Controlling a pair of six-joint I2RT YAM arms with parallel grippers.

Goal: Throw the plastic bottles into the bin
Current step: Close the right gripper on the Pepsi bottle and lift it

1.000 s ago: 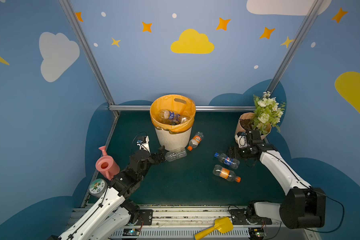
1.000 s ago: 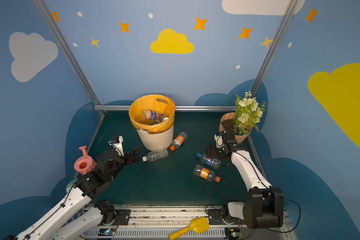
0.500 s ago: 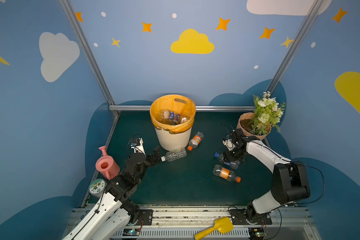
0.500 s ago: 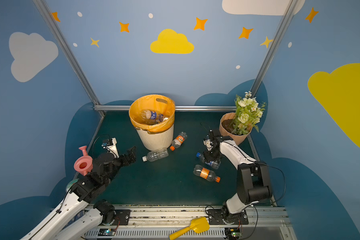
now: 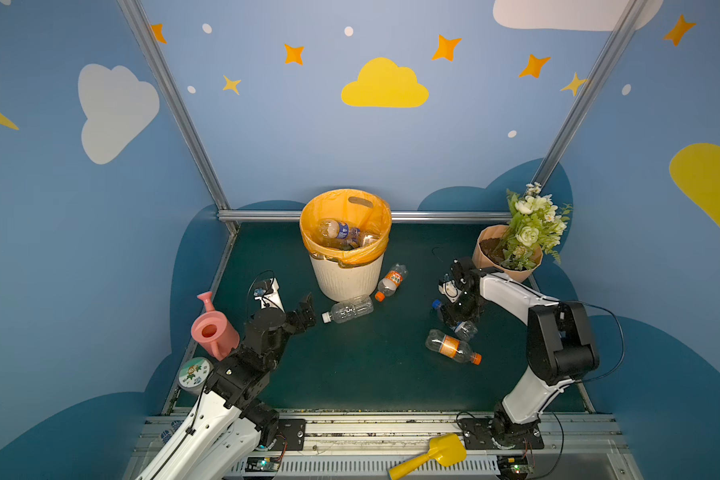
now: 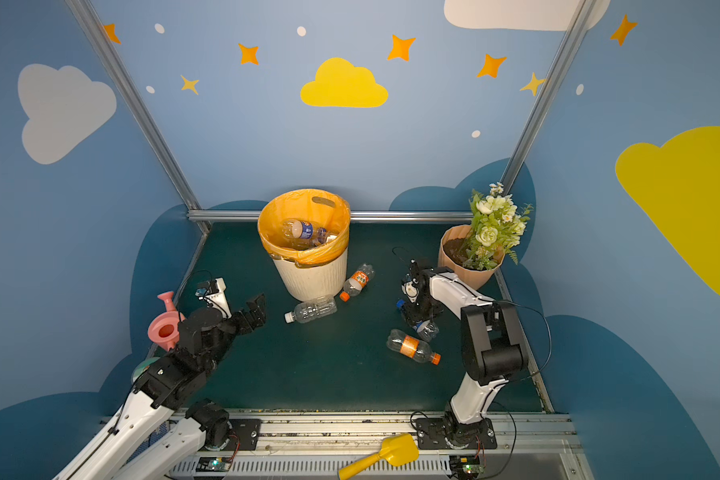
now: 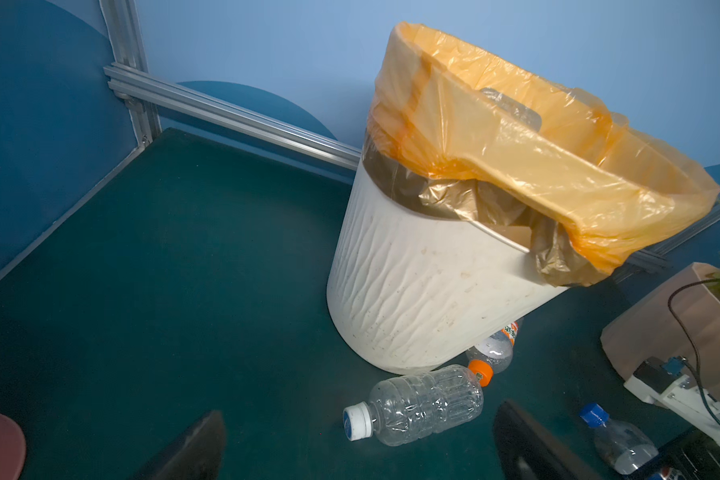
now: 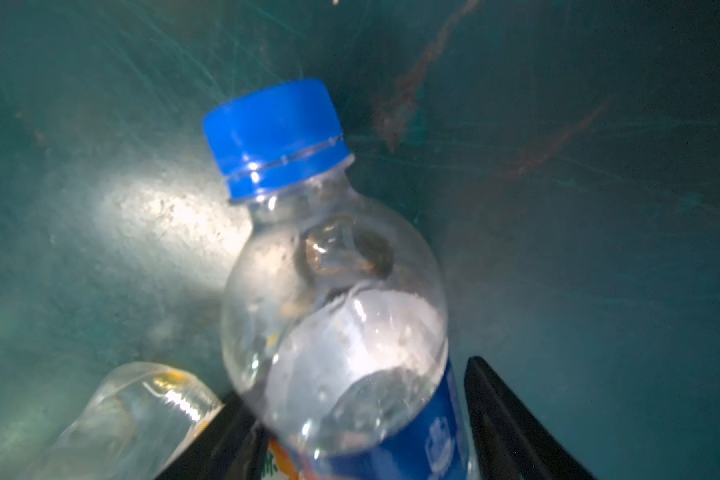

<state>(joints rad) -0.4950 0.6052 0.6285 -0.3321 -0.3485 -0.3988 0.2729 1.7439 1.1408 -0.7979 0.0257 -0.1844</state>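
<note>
The green counter [image 5: 350, 374] was boxed in by blue walls on three sides, with a metal rail along the back edge. Its middle and lower stretch lay open in both top views. One bin [image 5: 346, 278] stood at upper centre, with one blue-labelled bottle [image 5: 337, 230] showing inside; any others I couldn't count.

Four bottles lay out on the counter. A white-capped bottle [image 5: 348, 309] was just below the bin, and an orange-capped bottle [image 5: 391, 281] was just beside the bin's right. An orange-banded bottle [image 5: 452, 347] was at lower right. Just above it, a blue-capped bottle [image 8: 341, 316] had the right jaws clenched on its label.

The left jaws gaped wide near the white-capped bottle, apart from it. A pink watering can [image 5: 213, 332] and a round jar [image 5: 194, 372] crowded the left edge beside the left arm [image 5: 262, 345]. A flower pot [image 5: 491, 257] stood just beyond the right arm [image 5: 512, 295]. A yellow scoop [image 5: 429, 455] lay off the counter at the frame's bottom.
</note>
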